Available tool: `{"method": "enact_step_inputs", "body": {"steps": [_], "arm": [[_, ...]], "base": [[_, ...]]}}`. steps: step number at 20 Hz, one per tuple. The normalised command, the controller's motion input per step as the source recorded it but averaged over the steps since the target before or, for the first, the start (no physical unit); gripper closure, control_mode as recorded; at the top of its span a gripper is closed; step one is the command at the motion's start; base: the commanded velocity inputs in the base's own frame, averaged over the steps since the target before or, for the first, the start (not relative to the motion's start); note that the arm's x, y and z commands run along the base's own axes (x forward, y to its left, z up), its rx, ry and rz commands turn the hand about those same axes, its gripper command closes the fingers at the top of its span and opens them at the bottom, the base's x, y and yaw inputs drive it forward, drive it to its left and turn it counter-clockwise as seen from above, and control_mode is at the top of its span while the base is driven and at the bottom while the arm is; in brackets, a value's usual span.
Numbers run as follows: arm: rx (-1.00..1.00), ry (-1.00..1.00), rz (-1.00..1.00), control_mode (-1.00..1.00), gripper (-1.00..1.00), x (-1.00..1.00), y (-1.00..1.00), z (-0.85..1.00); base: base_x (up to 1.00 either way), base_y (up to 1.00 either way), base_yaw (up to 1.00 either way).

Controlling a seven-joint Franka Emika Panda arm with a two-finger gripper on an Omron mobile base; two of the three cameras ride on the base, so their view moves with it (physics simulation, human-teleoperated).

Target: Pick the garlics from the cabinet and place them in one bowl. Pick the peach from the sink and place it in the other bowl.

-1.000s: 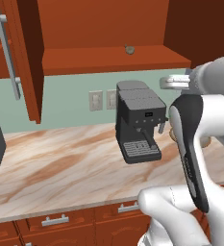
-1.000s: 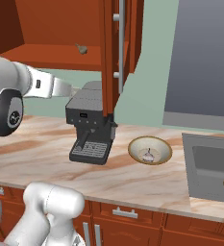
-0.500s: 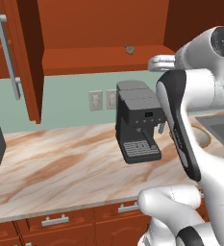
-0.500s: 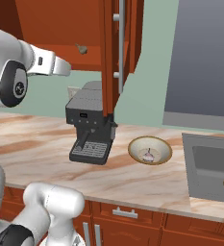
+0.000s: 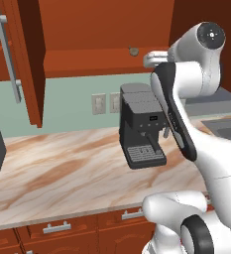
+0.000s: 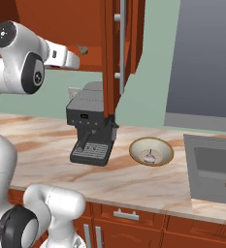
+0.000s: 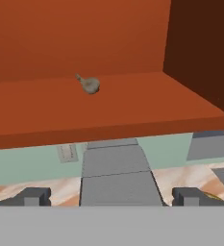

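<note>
Grey-brown garlic lies on the open cabinet shelf, ahead of and just above the gripper, whose jaws stand wide and empty, lined up for a reach; the other bulb sits bowled.

The white arm is raised high, its forearm reaching level and forward. The tool is spread wide with nothing between its fingertips (small dark ones at either side).
</note>
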Motion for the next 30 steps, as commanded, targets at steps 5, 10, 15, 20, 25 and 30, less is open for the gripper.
{"method": "enact_step_inputs", "body": {"steps": [5,10,15,20,25,30], "arm": [[0.0,0.0,0.03,-1.0,-1.0,0.65,0.08,-0.22],[0.0,0.0,0.02,-1.0,-1.0,0.67,0.02,-0.1],[0.0,0.0,0.0,-1.0,-1.0,0.68,0.01,0.0],[0.0,0.0,0.0,-1.0,-1.0,0.62,0.11,0.0],[0.0,0.0,0.0,-1.0,-1.0,0.55,0.05,0.0],[0.0,0.02,0.0,-1.0,-1.0,0.54,0.0,0.01]], "base": [[0.0,0.0,0.0],[0.0,0.0,0.0],[0.0,0.0,0.0],[0.0,0.0,0.0],[0.0,0.0,0.0],[0.0,0.0,0.0]]}}
